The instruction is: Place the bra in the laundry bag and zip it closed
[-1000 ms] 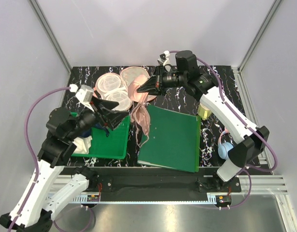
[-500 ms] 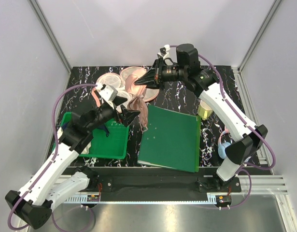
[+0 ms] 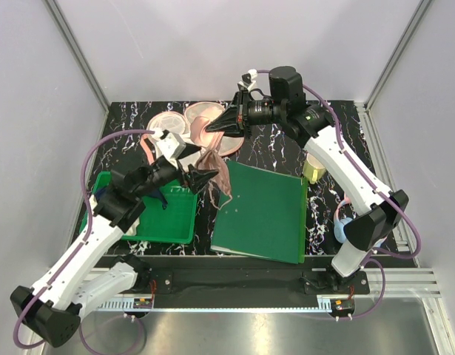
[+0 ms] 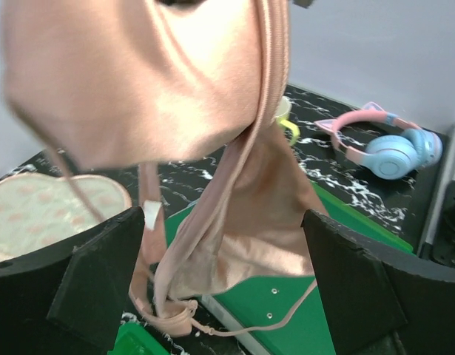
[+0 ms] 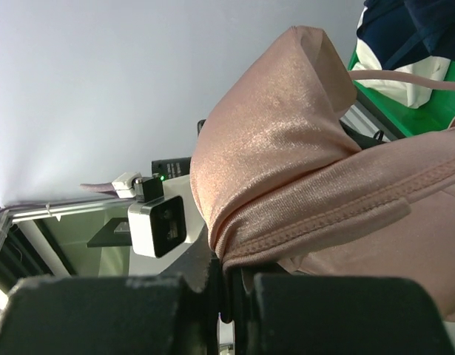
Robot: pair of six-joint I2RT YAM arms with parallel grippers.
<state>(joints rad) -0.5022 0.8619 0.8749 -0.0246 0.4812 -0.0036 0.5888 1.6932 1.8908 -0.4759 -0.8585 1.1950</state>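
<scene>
The black marbled table (image 3: 286, 151) carries a flat green board (image 3: 264, 211) that reaches its near edge at the middle. A green bin (image 3: 175, 214) sits beside the board, towards the near left corner. In the right wrist view the bin holds a dark blue cloth (image 5: 390, 22) and a white cloth (image 5: 412, 74).

The laundry bag (image 3: 166, 124) lies opened out at the far edge, left of centre, with its pale inside facing up. Part of it is hidden behind the right arm's tool.

The bra (image 3: 216, 166) is off the table. It hangs in the air between the bag and the far left corner of the board, with its lower end trailing down to the board's edge. The right gripper (image 3: 211, 128) has its fingers pressed together on the bra's upper edge, and the shiny cup bulges above the pinch (image 5: 286, 163).

The left gripper (image 3: 196, 176) is spread wide, with one finger on either side of the hanging cloth. From its own camera the fingers (image 4: 101, 281) stand apart from the bra (image 4: 234, 229), which droops between them.

Blue and pink headphones (image 3: 345, 225) lie near the right edge, and a small yellow cup (image 3: 313, 171) stands just beyond the board's far right corner.
</scene>
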